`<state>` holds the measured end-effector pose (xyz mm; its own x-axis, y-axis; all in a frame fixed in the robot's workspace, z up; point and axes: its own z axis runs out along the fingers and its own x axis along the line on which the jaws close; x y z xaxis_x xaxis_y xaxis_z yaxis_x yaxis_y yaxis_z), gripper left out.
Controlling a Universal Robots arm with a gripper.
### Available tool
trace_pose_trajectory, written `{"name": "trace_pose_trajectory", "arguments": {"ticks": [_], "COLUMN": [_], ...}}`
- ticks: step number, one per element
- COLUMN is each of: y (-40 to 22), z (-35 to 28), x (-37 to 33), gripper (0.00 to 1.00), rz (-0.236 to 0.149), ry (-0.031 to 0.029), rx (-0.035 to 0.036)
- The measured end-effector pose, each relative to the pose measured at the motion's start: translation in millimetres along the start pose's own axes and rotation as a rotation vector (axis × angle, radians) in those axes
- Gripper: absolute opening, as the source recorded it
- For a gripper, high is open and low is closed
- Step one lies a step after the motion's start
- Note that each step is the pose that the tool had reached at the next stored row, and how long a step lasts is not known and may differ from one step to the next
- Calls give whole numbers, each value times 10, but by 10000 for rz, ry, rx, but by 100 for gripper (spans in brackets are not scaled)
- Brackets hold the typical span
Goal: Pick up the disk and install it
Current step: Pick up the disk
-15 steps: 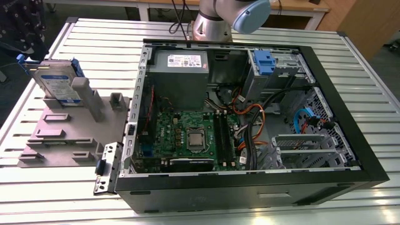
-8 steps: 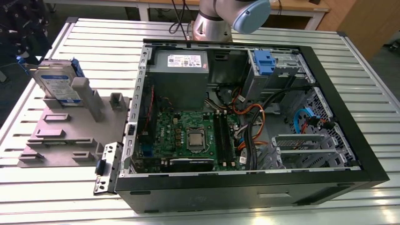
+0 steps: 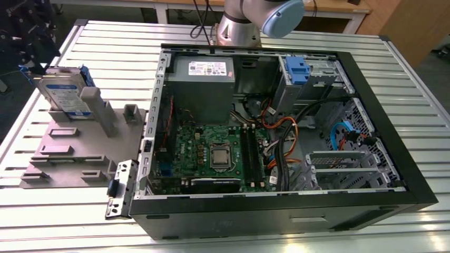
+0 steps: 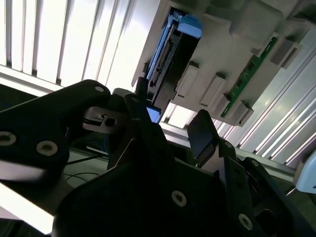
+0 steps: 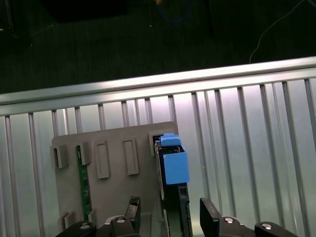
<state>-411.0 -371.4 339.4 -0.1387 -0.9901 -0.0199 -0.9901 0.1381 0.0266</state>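
Note:
The disk [image 3: 67, 95] stands on edge in a slot of the grey fixture plate [image 3: 70, 158], at the exterior view's left of the open computer case [image 3: 281, 211]. It is silver with a white-and-blue label and blue rails. In the first wrist view my gripper [image 5: 170, 205] is open, and its two black fingers [image 5: 133, 207] straddle the disk's [image 5: 174, 165] blue-capped edge with a gap on each side. The second wrist view shows the same gripper [image 4: 170, 123] close to the disk [image 4: 170, 54], not touching it.
Inside the case lie a grey power-supply box [image 3: 202, 87], a motherboard [image 3: 211, 153], loose cables [image 3: 295, 132] and a drive bay with a blue latch [image 3: 296, 71]. A green memory stick [image 5: 83, 182] sits in the fixture. The slatted metal table [image 3: 393, 68] ends just beyond the fixture.

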Motion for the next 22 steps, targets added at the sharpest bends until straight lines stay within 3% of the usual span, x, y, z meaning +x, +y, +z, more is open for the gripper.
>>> {"name": "trace_pose_trajectory", "arguments": {"ticks": [6,15,20,22], "y": [8,6,4,5], "z": [102,265,320,328], "x": [2,-6,-8,-13], "gripper": [59,59,59,59], "rz": [-48,-386,-1130,-1248], "ry": [-15,-10,4,0], "rx": [116,124,117,114]}}
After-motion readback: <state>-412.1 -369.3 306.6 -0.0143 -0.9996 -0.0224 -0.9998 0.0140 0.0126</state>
